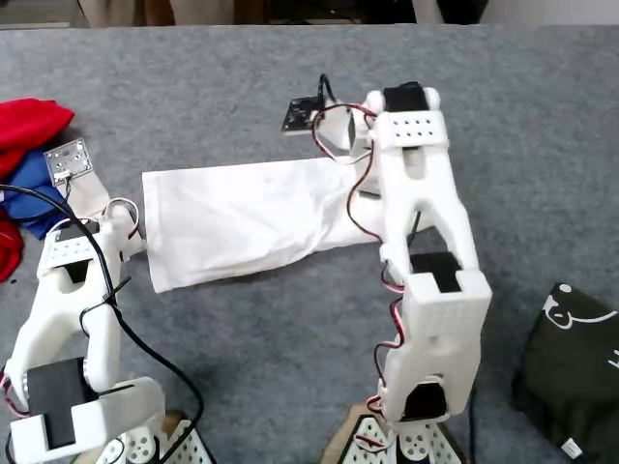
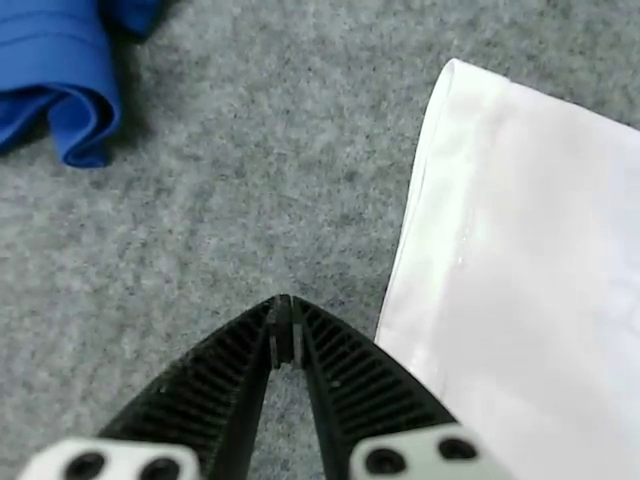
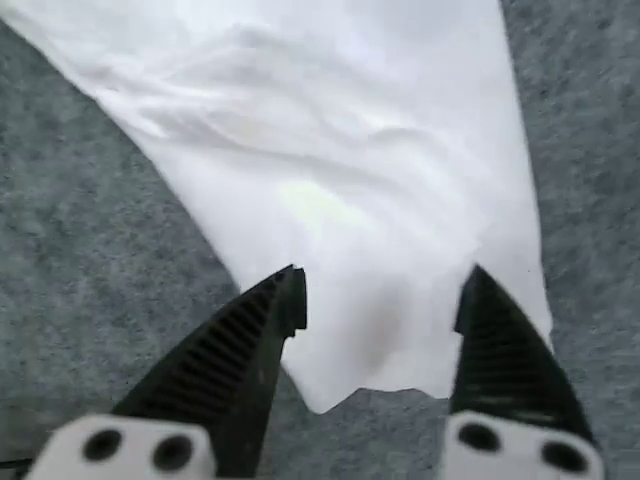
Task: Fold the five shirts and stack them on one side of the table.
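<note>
Left claw (image 2: 283, 325) pinched shut, empty, just beside the edge of the white shirt (image 1: 242, 217). Right claw (image 3: 385, 295) gapes wide over its other end, holding nothing. We judge: strip mid-table, half folded; next, pinch that end, carry it across. Blue shirt (image 2: 55, 60) lies beyond.

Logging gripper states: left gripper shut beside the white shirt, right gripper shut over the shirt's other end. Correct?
No: the right gripper is open, jaws spread over the end of the white shirt, as the right wrist view shows. The left gripper is shut beside the shirt.
</note>
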